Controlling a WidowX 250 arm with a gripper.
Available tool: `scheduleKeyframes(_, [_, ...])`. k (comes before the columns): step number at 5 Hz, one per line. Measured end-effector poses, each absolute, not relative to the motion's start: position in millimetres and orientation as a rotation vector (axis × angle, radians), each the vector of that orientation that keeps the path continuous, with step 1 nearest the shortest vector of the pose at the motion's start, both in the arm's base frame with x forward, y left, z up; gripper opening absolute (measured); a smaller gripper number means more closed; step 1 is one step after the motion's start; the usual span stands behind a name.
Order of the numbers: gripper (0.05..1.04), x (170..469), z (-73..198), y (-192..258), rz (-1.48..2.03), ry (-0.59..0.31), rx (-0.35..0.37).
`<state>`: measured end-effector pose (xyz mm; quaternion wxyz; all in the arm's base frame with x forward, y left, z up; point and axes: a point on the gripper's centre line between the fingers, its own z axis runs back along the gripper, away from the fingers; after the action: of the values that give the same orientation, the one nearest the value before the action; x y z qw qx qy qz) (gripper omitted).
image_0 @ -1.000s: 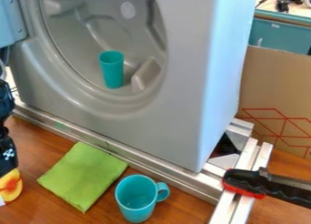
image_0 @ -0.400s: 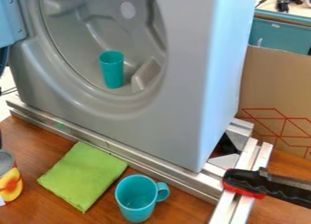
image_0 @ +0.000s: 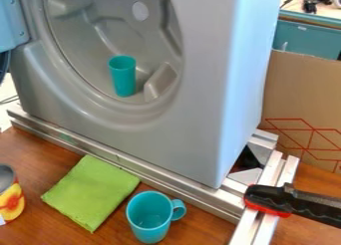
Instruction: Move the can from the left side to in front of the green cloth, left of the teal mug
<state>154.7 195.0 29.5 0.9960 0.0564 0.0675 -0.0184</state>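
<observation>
The teal cup (image_0: pixel 123 77) stands inside the grey drum (image_0: pixel 83 40), borne by its floor beside a raised ledge (image_0: pixel 160 81). On the table (image_0: pixel 47 157), the green cloth (image_0: pixel 91 191) lies flat between can (image_0: pixel 11 196) and mug (image_0: pixel 148 219), both resting on their bases. The hand's state, wide, narrow or loaded, cannot be told.

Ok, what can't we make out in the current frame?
All in the camera view:
- Can: left side cut off by the left edge.
- Teal cup: inside bottom hidden by its own wall.
- Black-and-red tool: far end cut off by the right edge.
- Dark part in the frame corner: partly behind the grey housing, too dark to identify.
</observation>
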Motion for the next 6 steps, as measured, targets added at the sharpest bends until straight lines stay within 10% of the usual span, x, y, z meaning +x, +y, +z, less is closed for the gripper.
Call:
scheduleKeyframes(3, [1.000,162.9,21.3,174.3,0.041,-0.139,-0.010])
scheduleKeyframes(6, [1.001,214.4,21.1,78.8,0.034,-0.003,-0.237])
